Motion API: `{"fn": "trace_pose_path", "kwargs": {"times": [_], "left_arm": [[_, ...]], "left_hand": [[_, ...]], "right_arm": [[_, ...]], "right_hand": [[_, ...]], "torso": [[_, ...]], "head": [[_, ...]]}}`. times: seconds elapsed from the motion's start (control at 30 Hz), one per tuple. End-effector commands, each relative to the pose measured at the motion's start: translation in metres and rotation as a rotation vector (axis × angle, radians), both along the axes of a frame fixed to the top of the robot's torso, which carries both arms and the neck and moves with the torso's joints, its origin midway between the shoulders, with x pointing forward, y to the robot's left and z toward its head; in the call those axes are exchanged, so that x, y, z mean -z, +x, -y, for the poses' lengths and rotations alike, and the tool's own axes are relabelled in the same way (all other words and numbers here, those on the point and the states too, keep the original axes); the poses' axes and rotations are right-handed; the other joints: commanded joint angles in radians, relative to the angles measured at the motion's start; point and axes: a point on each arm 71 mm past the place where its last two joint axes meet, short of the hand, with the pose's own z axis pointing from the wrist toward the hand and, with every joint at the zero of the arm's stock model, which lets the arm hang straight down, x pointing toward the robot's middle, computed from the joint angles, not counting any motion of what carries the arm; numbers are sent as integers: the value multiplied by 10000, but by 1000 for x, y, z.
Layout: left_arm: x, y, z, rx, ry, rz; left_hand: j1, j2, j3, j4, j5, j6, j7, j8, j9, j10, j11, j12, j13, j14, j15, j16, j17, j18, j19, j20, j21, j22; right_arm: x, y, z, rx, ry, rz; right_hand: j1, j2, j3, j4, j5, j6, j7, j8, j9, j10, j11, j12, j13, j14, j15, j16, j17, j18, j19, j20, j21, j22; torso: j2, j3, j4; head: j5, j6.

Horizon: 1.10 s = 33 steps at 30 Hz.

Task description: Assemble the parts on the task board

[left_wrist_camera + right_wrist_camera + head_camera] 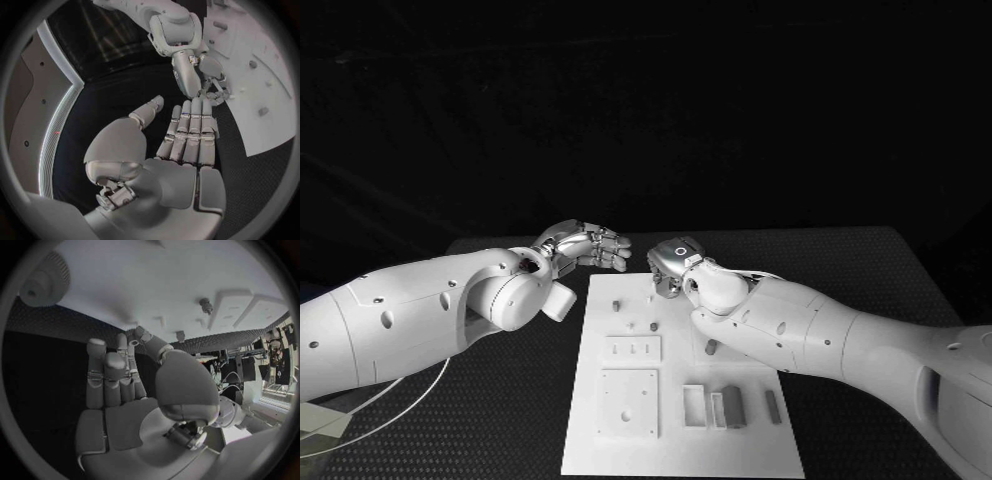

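Both arms are smooth white shells, thick and rounded, with small dark screw holes dotted along the left arm (401, 320). Each ends in a ball-like white wrist housing. The left hand (584, 245) is silver metal, its fingers built of short segments with paler pads on the inner faces. The right hand (672, 262) is the same make, and carries a small bright white ring on its back, perhaps a light. A thin pale cable loops under the left arm.
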Motion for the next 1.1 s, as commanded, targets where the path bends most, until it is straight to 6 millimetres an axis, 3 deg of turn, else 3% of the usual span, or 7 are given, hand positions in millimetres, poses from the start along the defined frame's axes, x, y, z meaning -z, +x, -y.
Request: {"fn": "trace_pose_path", "kwargs": {"times": [0.03, 0.67, 1.1], "left_arm": [[-2, 0, 3, 186, -89, 49], [-2, 0, 3, 186, -83, 45], [-3, 0, 3, 186, -77, 45]], "left_hand": [[-52, -11, -5, 55, -57, 20, 27, -55, -7, 70, -1, -47, 10, 5, 52, -52, 10, -97, -50, 32, -46, -8], [-50, -13, -7, 54, -57, 23, 27, -66, -5, 75, 0, -66, 20, 9, 52, -68, 22, -96, -47, 32, -56, -6], [-48, -16, -9, 54, -57, 25, 28, -74, -3, 78, 1, -80, 26, 11, 53, -80, 30, -96, -46, 33, -63, -5]], "right_arm": [[2, -4, -7, -258, -14, -135], [2, -8, -13, -453, 128, -182], [4, -2, -6, -148, 12, -106]], "right_hand": [[38, 46, 66, -20, 22, 57, -1, 13, 13, 158, -81, 66, 18, -325, -244, 65, -11, 619, 7, -35, 49, 238], [36, 51, 73, -22, 22, 65, -1, -5, 26, 158, -81, 56, 40, -330, -244, 76, -20, 619, -2, -33, 66, 236], [29, 47, 75, -21, 22, 61, 2, -22, 34, 152, -78, 45, 54, -337, -241, 79, -28, 619, -14, -29, 75, 235]], "torso": [[3, 0, -10], [6, -1, -10], [7, 1, -9]], "head": [[16, -26], [19, -54], [15, -47]]}}
